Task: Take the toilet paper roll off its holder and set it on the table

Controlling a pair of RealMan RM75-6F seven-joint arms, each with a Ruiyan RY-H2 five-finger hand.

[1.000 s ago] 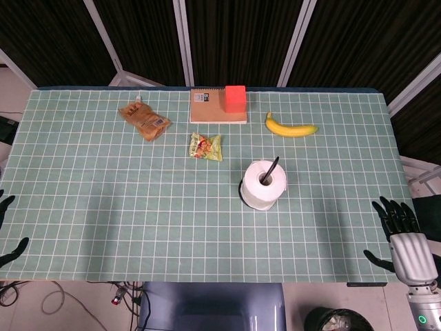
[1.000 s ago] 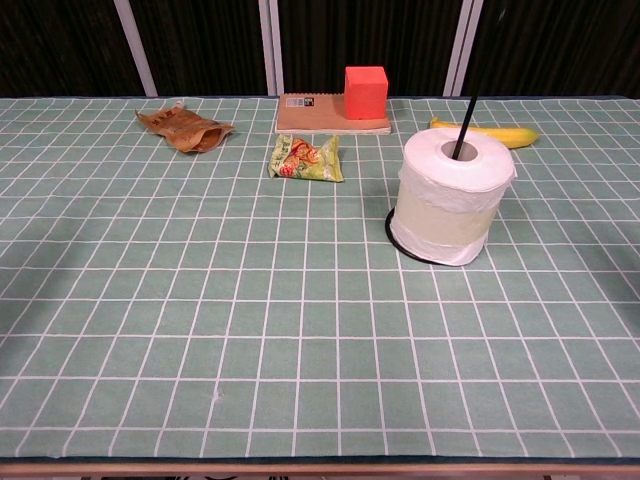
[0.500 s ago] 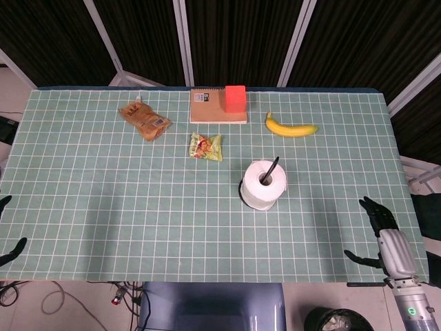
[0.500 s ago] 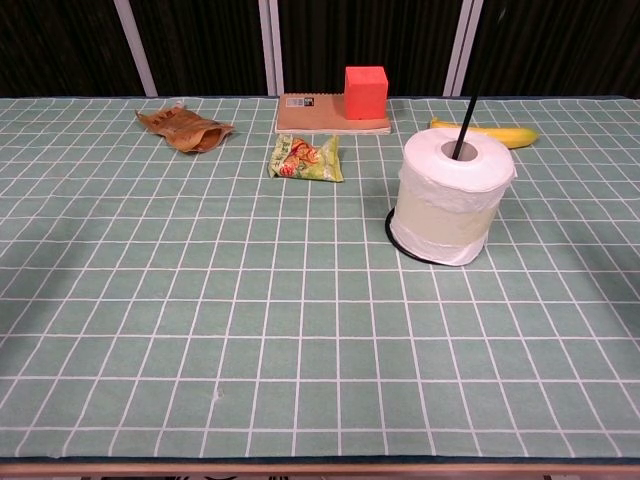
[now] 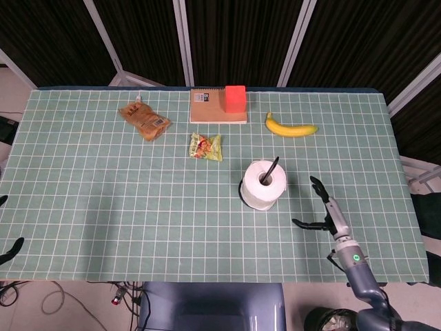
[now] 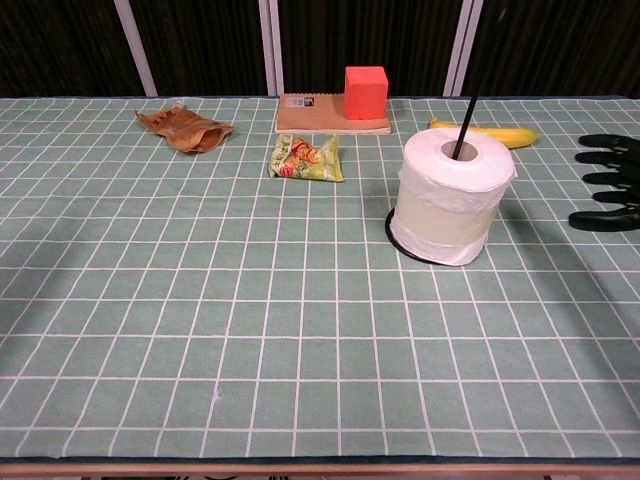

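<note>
The right robot hand has slim black fingers with a matt, rubbery look and rounded tips. Behind them comes a pale grey, silvery back and wrist piece. Below that, the forearm is a smooth grey-blue tube, and a small round green light glows on its cuff. Of the left robot hand only a couple of black tips peek in at the frame's edge, too little to describe further.
</note>
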